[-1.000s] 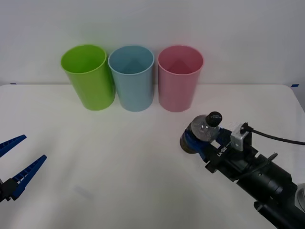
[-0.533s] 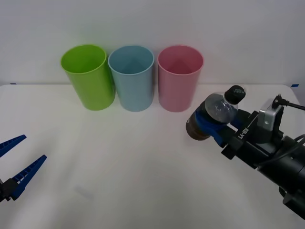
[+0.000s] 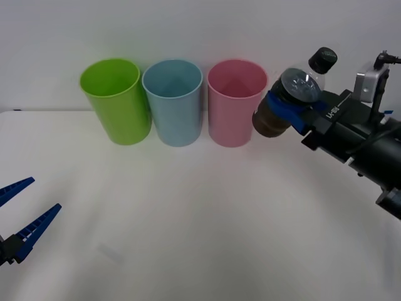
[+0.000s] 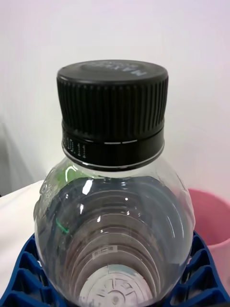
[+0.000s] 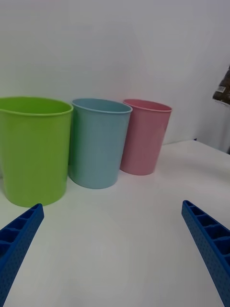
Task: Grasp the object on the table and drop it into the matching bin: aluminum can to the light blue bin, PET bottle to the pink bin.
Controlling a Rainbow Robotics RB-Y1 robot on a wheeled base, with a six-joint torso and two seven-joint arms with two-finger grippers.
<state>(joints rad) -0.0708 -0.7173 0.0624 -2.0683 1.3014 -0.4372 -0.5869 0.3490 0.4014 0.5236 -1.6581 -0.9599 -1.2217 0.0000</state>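
Two blue fingers (image 3: pixel 283 105) of right gripper (image 3: pixel 289 108) clamped around bottle (image 3: pixel 285 103), held aloft just right of pink bin (image 3: pixel 235 103). Left gripper (image 3: pixel 22 216) spread wide, low over table (image 3: pixel 188 219).

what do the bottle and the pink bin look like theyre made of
PET bottle in the right gripper: likely clear glossy plastic, see-through ribbed shoulder with glints; its ridged black cap looks like matte plastic. Pink bin: probably opaque moulded plastic, smooth and evenly coloured with a soft sheen.
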